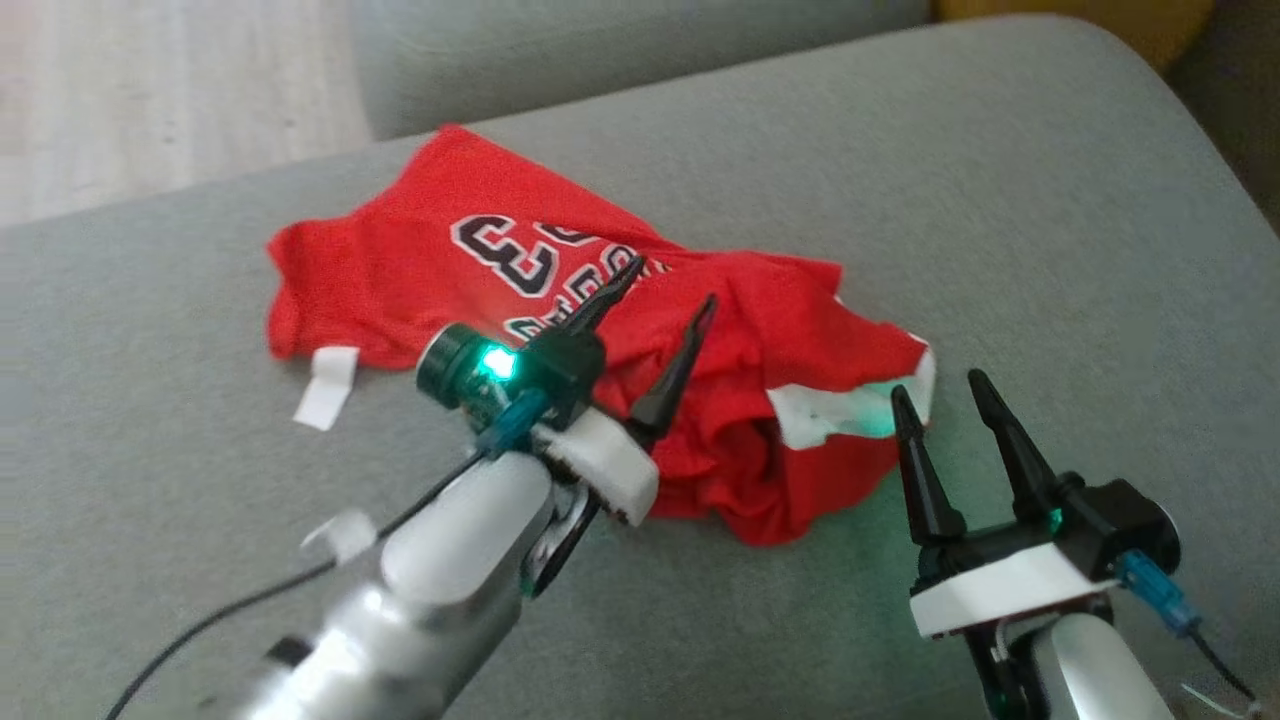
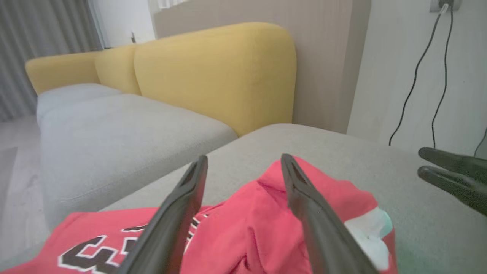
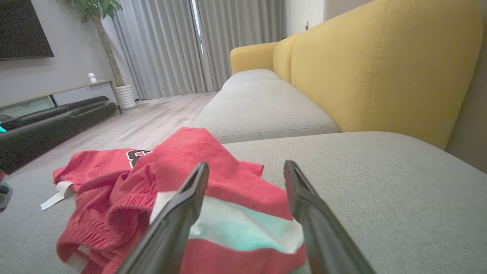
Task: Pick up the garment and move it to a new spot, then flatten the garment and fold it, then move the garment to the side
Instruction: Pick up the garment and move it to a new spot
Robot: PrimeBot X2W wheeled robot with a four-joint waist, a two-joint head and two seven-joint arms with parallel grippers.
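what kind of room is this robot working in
Most likely a home living room: a sofa with grey seats and yellow backrests, floor-length grey curtains, and a potted plant by a low cabinet. The red garment lies on a grey seat.

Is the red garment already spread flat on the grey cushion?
No, the red garment lies bunched on the grey cushion, with folds heaped near its white band.

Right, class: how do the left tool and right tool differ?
The left tool is over the middle of the jersey; the right tool is at its white-trimmed edge. In the head view the left tool leans right; the right tool points almost straight up. Both are open, empty.
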